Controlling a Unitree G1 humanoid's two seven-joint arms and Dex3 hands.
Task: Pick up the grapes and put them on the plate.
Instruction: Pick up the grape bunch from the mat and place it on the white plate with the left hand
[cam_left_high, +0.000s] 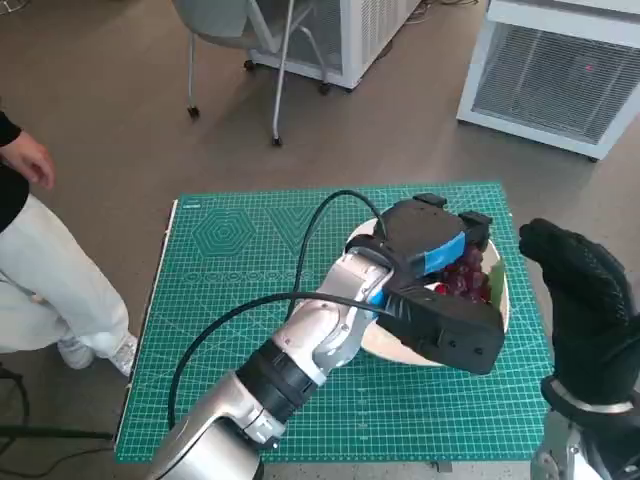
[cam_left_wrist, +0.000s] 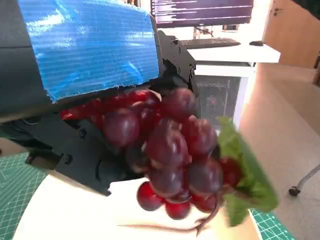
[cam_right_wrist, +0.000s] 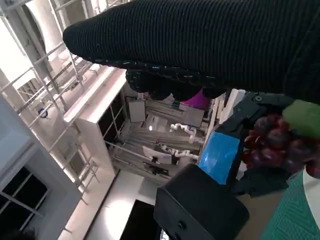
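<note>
My left hand (cam_left_high: 440, 285) has its fingers wrapped around the grapes (cam_left_high: 466, 275), hanging right over the white plate (cam_left_high: 500, 300). My right hand (cam_left_high: 585, 290) just hovers beside it, fingers together, holding nothing.

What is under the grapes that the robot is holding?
The white plate is under the grapes, which the left hand holds over it. The left wrist view shows bare plate below the bunch. The hand and arm cover much of the plate, so that part stays hidden.
</note>
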